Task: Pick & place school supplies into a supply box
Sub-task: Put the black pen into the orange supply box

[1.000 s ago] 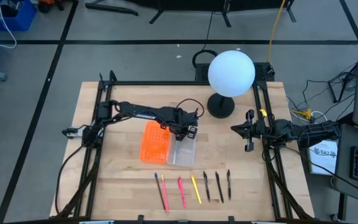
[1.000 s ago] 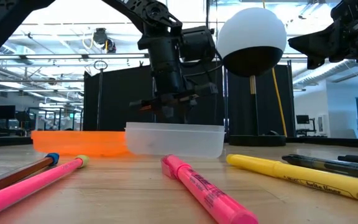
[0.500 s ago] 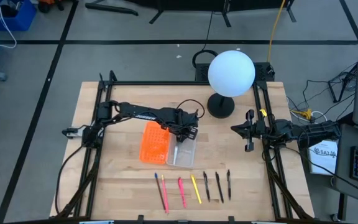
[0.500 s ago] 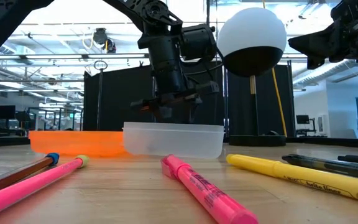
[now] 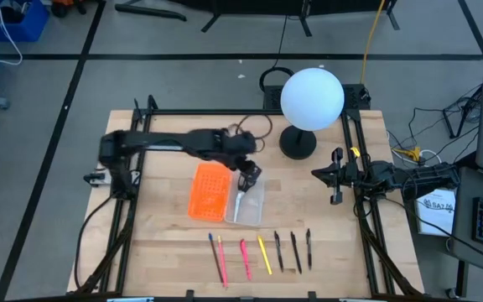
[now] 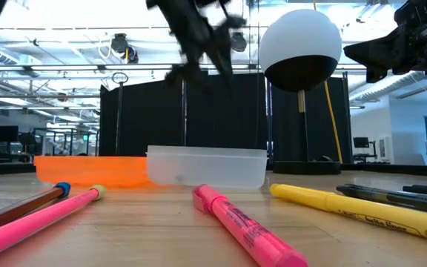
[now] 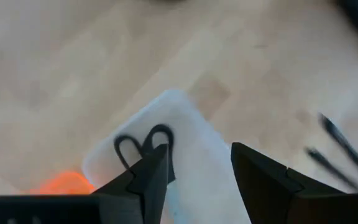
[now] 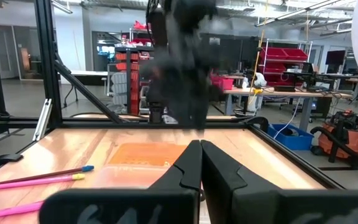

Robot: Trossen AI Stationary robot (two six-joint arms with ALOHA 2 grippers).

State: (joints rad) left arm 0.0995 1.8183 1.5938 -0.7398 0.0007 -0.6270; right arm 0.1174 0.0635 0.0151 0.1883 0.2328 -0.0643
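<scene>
Left gripper [image 7: 194,171] spread, empty — scissors [image 7: 145,144] in supply box [image 7: 194,127], blades hidden.

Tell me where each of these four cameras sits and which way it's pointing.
High view: overhead, straight down on the table; both arms show.
Low view: table height, across the pink marker to the supply box; left arm blurred above.
Left wrist view: above the box, looking down at the scissors; left gripper open.
Right wrist view: at the table's right edge, facing across; right gripper shut.
Shared: the supply box and the orange panel show in all four.
</scene>
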